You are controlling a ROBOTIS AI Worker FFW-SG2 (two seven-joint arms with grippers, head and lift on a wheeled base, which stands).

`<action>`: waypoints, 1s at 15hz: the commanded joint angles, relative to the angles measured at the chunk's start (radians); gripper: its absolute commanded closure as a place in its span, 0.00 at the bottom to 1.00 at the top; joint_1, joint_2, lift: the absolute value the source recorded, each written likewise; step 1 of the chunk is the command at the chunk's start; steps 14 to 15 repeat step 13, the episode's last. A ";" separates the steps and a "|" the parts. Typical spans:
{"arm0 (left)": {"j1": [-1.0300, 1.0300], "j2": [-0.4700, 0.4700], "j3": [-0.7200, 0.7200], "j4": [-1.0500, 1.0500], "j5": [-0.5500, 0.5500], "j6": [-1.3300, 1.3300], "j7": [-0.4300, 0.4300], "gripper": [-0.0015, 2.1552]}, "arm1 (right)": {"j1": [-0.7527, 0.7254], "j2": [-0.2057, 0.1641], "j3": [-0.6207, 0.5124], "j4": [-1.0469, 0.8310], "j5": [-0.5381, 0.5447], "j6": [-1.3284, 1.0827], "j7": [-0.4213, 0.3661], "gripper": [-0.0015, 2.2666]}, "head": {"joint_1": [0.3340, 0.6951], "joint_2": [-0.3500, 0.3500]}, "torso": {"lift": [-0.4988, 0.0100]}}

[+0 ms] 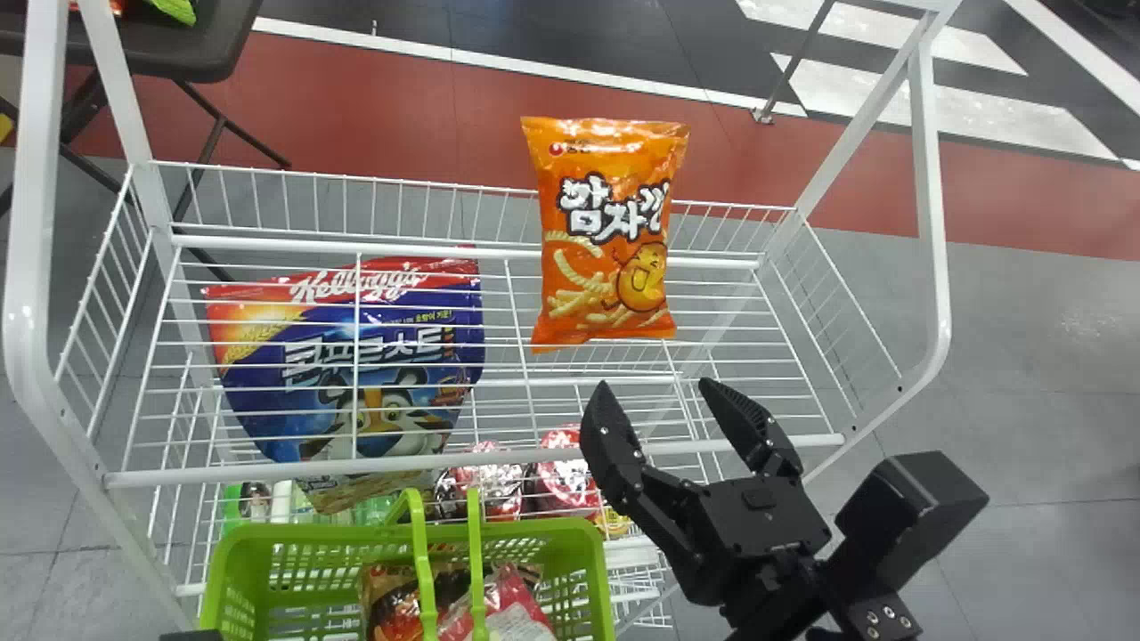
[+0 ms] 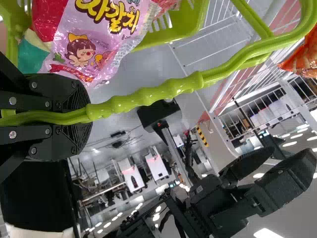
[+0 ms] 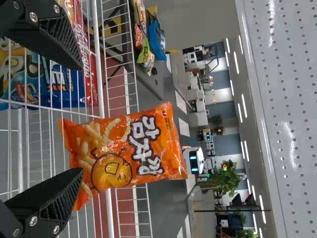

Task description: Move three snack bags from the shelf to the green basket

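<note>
In the head view my right gripper (image 1: 690,414) is open, in front of and below the orange snack bag (image 1: 614,240), which stands upright on the wire shelf (image 1: 739,320). The right wrist view has the orange bag (image 3: 126,153) beyond the spread fingers of my right gripper (image 3: 79,119), with nothing between them. The green basket (image 1: 294,530) is at the lower left of the head view, holding snack bags (image 1: 512,605). In the left wrist view my left gripper (image 2: 88,116) is shut on the basket's green handle (image 2: 163,91); a pink-and-purple bag (image 2: 94,39) lies in the basket.
A large blue cereal bag (image 1: 383,374) stands below the upper wire shelf, left of the orange bag. Red-lidded cups (image 1: 565,472) are on a lower level. White frame posts (image 1: 931,196) rise at both sides. A dark table (image 1: 205,44) is at the back left.
</note>
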 commanded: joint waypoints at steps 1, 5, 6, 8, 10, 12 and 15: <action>0.001 0.002 0.000 0.000 0.001 0.000 -0.001 0.80 | 0.000 0.001 0.000 0.005 -0.002 -0.016 0.008 0.04 | 1.00 0.00 | 0.89; 0.001 0.002 0.000 -0.002 0.001 0.000 -0.003 0.80 | -0.001 0.001 0.000 0.007 -0.002 -0.019 0.014 0.04 | 1.00 0.00 | 0.89; 0.000 0.003 0.000 -0.002 0.001 0.000 -0.003 0.80 | -0.001 0.001 -0.002 0.007 -0.002 -0.019 0.014 0.04 | 1.00 0.00 | 0.89; -0.002 0.003 0.000 0.000 0.003 0.000 -0.003 0.80 | -0.001 0.001 -0.002 0.007 -0.003 -0.022 0.025 0.04 | 1.00 0.00 | 0.89; -0.002 0.003 0.002 0.000 0.003 0.000 -0.004 0.80 | -0.001 0.001 -0.002 0.008 -0.005 -0.022 0.026 0.04 | 1.00 0.00 | 0.89; -0.002 0.003 0.002 0.000 0.003 0.000 -0.006 0.80 | -0.003 0.001 -0.003 0.008 -0.005 -0.022 0.026 0.04 | 1.00 0.00 | 0.89; -0.002 0.003 0.002 0.001 0.003 0.000 -0.006 0.80 | -0.003 0.001 -0.003 0.008 -0.005 -0.025 0.028 0.04 | 1.00 0.00 | 0.89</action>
